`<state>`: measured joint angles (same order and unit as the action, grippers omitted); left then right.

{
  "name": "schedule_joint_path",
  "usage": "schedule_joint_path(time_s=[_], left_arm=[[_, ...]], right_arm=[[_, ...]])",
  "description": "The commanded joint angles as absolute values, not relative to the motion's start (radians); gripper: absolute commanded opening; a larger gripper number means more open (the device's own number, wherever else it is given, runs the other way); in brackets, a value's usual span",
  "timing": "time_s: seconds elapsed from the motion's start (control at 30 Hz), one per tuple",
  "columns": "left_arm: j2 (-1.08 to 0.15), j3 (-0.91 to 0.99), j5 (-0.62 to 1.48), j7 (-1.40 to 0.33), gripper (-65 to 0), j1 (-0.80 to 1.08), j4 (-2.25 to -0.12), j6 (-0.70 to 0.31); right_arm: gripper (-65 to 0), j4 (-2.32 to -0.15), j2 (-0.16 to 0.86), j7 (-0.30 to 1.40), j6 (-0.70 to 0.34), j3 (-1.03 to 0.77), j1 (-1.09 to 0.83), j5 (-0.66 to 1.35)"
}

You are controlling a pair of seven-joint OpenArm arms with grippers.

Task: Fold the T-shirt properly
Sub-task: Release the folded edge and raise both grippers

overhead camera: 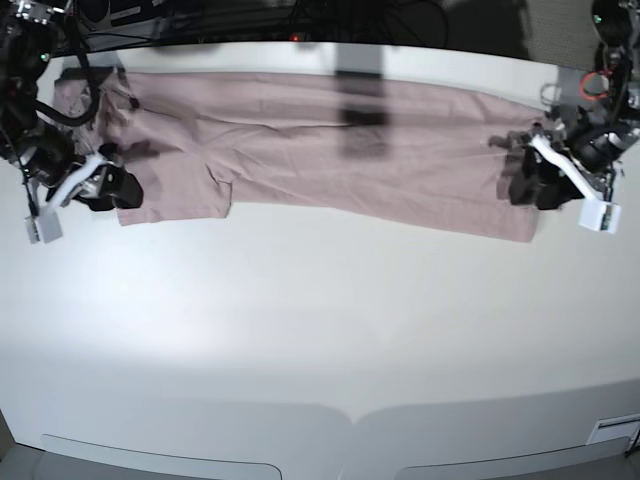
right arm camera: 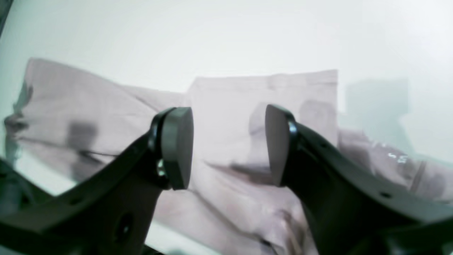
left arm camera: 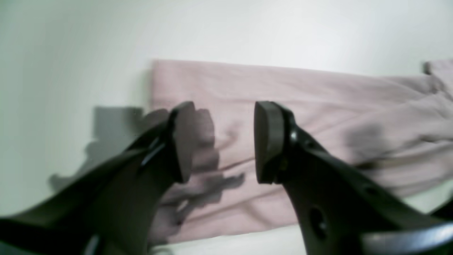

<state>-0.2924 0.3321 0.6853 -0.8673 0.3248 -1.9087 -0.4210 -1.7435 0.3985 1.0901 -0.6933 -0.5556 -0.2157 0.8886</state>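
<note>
The dusty-pink T-shirt [overhead camera: 320, 150] lies flat as a long, lengthwise-folded band across the far half of the white table. At its right end in the base view, my left gripper [overhead camera: 522, 180] hovers high above the cloth edge. The left wrist view shows this gripper [left arm camera: 224, 141] open, with nothing between its pads and the T-shirt [left arm camera: 300, 106] below. My right gripper [overhead camera: 115, 186] is at the band's left end, by the sleeve. It [right arm camera: 228, 147] also stands open and empty over the wrinkled T-shirt [right arm camera: 226, 95].
The white table [overhead camera: 300, 330] stretches toward the near edge below the shirt. Dark cables and equipment [overhead camera: 250, 15] run along the far edge. Both arm bases stand at the far corners.
</note>
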Motion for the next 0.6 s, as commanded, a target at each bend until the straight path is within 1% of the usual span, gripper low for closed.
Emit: schedule_joint_path(time_s=[0.0, 0.1, 0.27, 0.43, 0.57], left_arm=[[-0.286, 0.337, 0.691, -0.847, -38.4, 0.323, -1.924, -0.424], [-0.242, 0.337, 0.656, -0.852, -38.4, 0.334, -1.924, -0.427], [-0.198, 0.318, 0.655, -0.854, -38.4, 0.350, -1.902, -0.438], [-0.197, 0.249, 0.651, -0.808, -38.4, 0.332, -1.753, -0.444], [-0.197, 0.227, 0.578, -0.810, -38.4, 0.293, -1.662, -0.445]], right_arm=[[-32.0, -1.759, 0.395, 1.078, -0.698, -0.562, -0.205, 0.873], [-32.0, -1.758, 0.339, 1.085, -0.698, -0.562, -0.213, 0.801], [-32.0, -1.756, 0.296, 1.070, -0.698, -0.562, -0.256, 0.765], [-32.0, -1.755, 0.276, 1.061, -0.698, -0.562, -0.258, 0.758], [-32.0, -1.748, 0.274, 1.048, -0.698, -0.561, -0.258, 0.711]])
